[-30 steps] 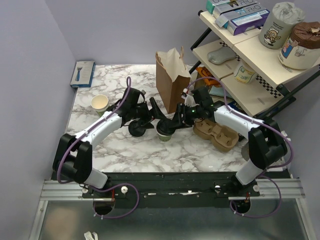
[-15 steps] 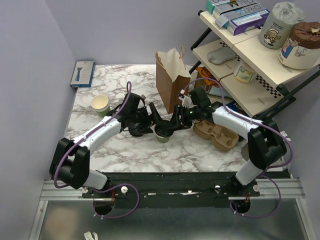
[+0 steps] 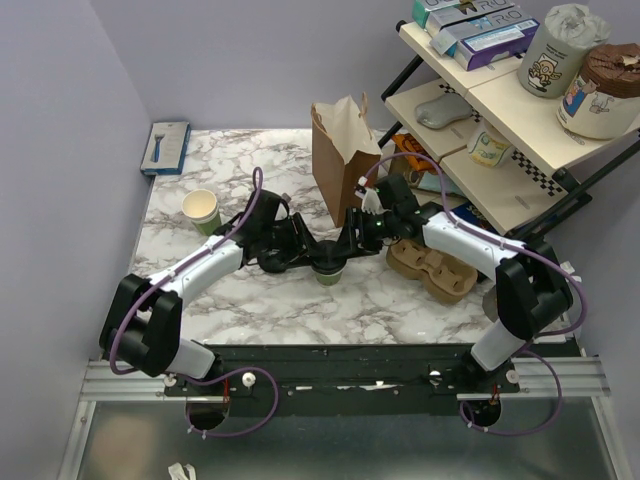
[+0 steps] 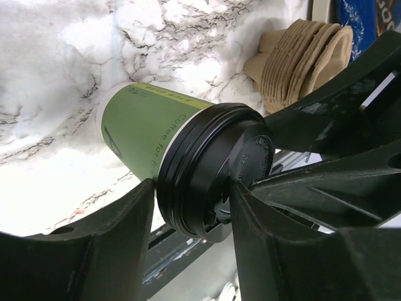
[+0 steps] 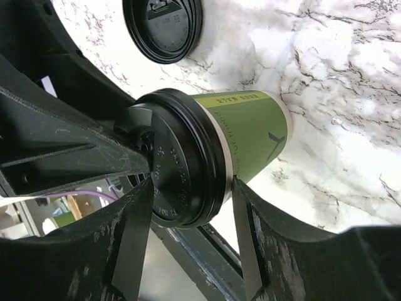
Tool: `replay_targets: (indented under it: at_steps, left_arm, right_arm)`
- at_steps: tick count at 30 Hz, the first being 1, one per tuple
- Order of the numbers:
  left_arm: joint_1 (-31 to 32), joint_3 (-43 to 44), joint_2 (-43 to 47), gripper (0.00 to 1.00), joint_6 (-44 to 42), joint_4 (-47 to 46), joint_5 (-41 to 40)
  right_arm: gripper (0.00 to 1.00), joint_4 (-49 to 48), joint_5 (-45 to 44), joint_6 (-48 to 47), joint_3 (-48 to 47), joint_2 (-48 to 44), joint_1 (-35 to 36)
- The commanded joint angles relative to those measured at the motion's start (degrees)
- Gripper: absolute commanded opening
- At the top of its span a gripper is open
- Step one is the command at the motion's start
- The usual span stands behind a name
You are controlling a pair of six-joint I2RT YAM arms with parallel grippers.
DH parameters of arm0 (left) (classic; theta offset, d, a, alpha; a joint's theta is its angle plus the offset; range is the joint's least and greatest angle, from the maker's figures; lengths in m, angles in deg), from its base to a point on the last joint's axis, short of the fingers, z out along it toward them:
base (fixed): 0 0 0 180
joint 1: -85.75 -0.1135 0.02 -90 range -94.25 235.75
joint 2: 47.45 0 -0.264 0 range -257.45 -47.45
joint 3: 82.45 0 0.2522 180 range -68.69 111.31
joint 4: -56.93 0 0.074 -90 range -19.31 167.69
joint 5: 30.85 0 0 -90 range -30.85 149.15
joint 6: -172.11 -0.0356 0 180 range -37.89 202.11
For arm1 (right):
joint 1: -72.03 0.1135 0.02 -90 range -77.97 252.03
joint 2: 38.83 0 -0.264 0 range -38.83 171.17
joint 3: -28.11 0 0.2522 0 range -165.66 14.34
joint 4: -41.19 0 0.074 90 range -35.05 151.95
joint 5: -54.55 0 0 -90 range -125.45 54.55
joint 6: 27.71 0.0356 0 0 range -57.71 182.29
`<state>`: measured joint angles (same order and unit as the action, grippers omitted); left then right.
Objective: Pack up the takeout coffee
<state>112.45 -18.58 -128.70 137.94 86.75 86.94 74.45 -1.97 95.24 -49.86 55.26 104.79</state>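
Note:
The takeout coffee (image 3: 327,267), a dark-green paper cup with a black lid, stands on the marble table (image 3: 300,310) between both arms. In the left wrist view the takeout coffee (image 4: 188,150) sits between my left gripper's (image 4: 191,188) fingers, one touching the lid's rim, the other its top. My right gripper (image 5: 191,188) is shut on the takeout coffee (image 5: 213,150) from the other side, one finger on the lid's top and one just under its rim. From above, the left gripper (image 3: 305,257) and right gripper (image 3: 350,245) meet over the lid.
A brown paper bag (image 3: 343,150) stands open behind the grippers. A pulp cup tray (image 3: 435,268) lies at the right. A loose black lid (image 5: 163,28) lies left of the cup. A lidless green cup (image 3: 200,208) stands at the left. A loaded shelf rack (image 3: 500,120) crowds the far right.
My left gripper has closed its wide-open jaws onto the lid. The right gripper has kept its hold and shifted slightly left.

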Motion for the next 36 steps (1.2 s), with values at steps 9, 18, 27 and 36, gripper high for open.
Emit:
replay_targets:
  at_steps: [9,18,27,36]
  left_arm:
    - [0.5,-3.2,0.7,0.57,1.6,-2.7,-0.3]
    - [0.5,-7.8,1.4,0.62,2.3,-3.7,-0.2]
    - [0.4,-11.0,-0.1,0.43,4.2,-9.4,0.9]
    - [0.4,-11.4,-0.2,0.29,2.7,-3.2,-5.5]
  right_arm:
    - [0.56,0.6,-3.9,-0.3,2.2,-1.4,1.8]
    - [0.49,-3.8,-5.3,0.1,7.0,0.2,1.7]
    - [0.33,-10.0,-9.8,-1.7,11.6,-1.5,1.7]
    - [0.17,-13.5,-12.6,-5.8,13.3,-0.7,1.3]
